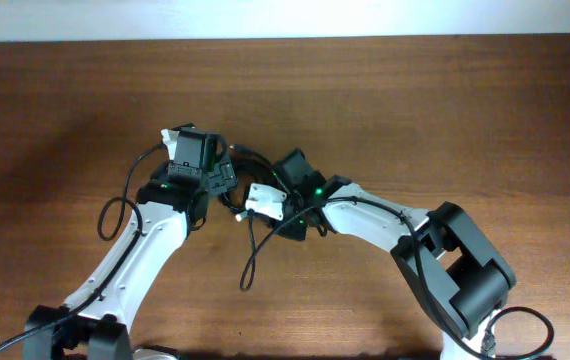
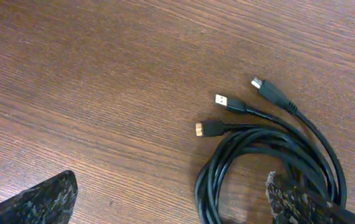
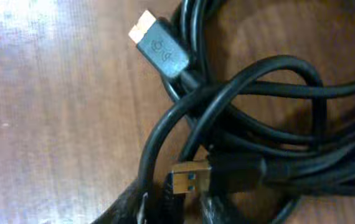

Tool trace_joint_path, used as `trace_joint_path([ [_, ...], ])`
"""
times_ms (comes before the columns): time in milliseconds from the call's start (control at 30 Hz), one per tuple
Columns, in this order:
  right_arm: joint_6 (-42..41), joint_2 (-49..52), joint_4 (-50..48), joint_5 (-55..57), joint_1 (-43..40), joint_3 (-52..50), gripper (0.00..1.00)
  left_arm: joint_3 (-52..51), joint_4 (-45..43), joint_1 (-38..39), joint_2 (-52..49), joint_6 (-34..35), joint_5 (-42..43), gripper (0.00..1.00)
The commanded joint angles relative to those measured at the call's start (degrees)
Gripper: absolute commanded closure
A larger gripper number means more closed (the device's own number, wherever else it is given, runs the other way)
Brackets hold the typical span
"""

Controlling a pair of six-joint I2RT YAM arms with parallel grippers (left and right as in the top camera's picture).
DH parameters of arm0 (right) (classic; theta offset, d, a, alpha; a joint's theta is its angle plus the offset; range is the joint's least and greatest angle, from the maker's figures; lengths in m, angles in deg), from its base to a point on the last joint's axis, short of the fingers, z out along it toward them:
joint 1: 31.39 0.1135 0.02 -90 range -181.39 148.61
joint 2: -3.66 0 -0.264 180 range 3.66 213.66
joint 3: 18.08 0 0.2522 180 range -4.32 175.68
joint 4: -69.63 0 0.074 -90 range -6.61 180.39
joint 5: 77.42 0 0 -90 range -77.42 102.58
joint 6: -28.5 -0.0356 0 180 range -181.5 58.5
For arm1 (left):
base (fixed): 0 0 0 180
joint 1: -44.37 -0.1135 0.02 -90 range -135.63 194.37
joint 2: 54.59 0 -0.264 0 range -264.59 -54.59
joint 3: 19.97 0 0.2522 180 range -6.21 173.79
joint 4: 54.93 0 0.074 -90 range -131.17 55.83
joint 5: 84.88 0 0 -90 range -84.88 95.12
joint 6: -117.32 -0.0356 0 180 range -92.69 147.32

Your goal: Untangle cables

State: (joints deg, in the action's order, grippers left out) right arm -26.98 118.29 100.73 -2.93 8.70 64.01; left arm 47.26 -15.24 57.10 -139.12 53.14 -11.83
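Observation:
The cables [image 2: 277, 140] are a bundle of black cords coiled on the wooden table. In the left wrist view three plug ends [image 2: 205, 129] stick out at the bundle's upper left. My left gripper [image 2: 171, 202] is open, with the coil well below its fingers. In the right wrist view the cables [image 3: 258, 93] fill the right part of the frame, with a dark plug [image 3: 162, 46] and a metal USB plug [image 3: 191, 177]. My right gripper [image 3: 174, 210] is closing on a strand just below the USB plug. In the overhead view both grippers [image 1: 223, 182] [image 1: 265, 203] meet over the cables [image 1: 241, 158].
The wooden table [image 1: 445, 110] stretches all round. A thin black cord [image 1: 249, 262] trails from the middle toward the front. A black wire loop [image 1: 113, 215] hangs beside the left arm. A pale wall strip [image 1: 285, 15] borders the far edge.

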Motion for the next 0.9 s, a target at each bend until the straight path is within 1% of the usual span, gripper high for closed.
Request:
trace_joint_path([
  [0, -10.21, 0.31, -2.36, 6.91, -1.75, -0.2, 0.91, 0.15, -0.15, -0.13, 0.44, 0.72, -0.17, 0.01],
  [67, -13.38, 0.28, -3.93, 7.21, -2.45, -0.2, 0.96, 0.15, -0.13, -0.13, 0.44, 0.72, -0.17, 0.01],
  [200, -19.21, -1.55, -4.26, 11.3, -2.8, -0.17, 0.96, 0.15, -0.2, -0.13, 0.44, 0.7, 0.79, 0.01],
  [300, -20.76, -7.41, -2.64, 11.3, -2.78, -0.17, 0.96, 0.15, -0.33, -0.13, 0.44, 0.63, 1.31, 0.01],
  [367, -21.55, -12.09, -1.22, 11.47, -2.78, -0.17, 0.96, 0.15, -0.57, -0.13, 0.44, -0.57, 2.29, 0.01],
  [400, -21.59, -14.86, -0.02, 11.87, -2.67, -0.17, 0.96, 0.15, -1.14, -0.13, 0.44, -2.1, 4.17, 0.0],
  [467, -25.27, -20.61, 1.77, 15.21, -2.62, -0.17, 0.96, 0.15, -2.4, -0.13, 0.44, -4.76, 8.59, 0.01],
  [500, -26.1, -23.56, 2.71, 15.17, -2.62, -0.17, 0.96, 0.15, -3.76, -0.13, 0.44, -8.09, 12.7, 0.01],
  [567, -26.05, -26.23, 4.57, 15.19, -2.62, -0.17, 0.96, 0.15, -6.58, -0.13, 0.44, -17.55, 24.02, 0.01],
  [633, -26.03, -27.89, 7.34, 15.15, -2.62, -0.17, 0.96, 0.15, -8.33, -0.13, 0.44, -24.28, 32.85, 0.01],
  [700, -24.59, -29.09, 9.9, 14.49, -2.62, -0.17, 0.96, 0.15, -8.76, -0.13, 0.46, -28.15, 37.81, 0.0],
  [733, -22.71, -30.05, 11.96, 12.17, -2.62, -0.17, 0.96, 0.15, -8.76, -0.15, 0.46, -28.28, 37.79, 0.05],
  [833, -22.32, -32.76, 15.13, 12.15, -2.75, -0.17, 0.96, 0.15, -8.74, -0.39, 0.46, -29.81, 39.78, 0.06],
  [867, -22.34, -33.83, 16.31, 12.11, -3.41, -0.17, 0.96, 0.15, -8.72, -1.55, 0.46, -29.81, 41.77, 0.07],
])
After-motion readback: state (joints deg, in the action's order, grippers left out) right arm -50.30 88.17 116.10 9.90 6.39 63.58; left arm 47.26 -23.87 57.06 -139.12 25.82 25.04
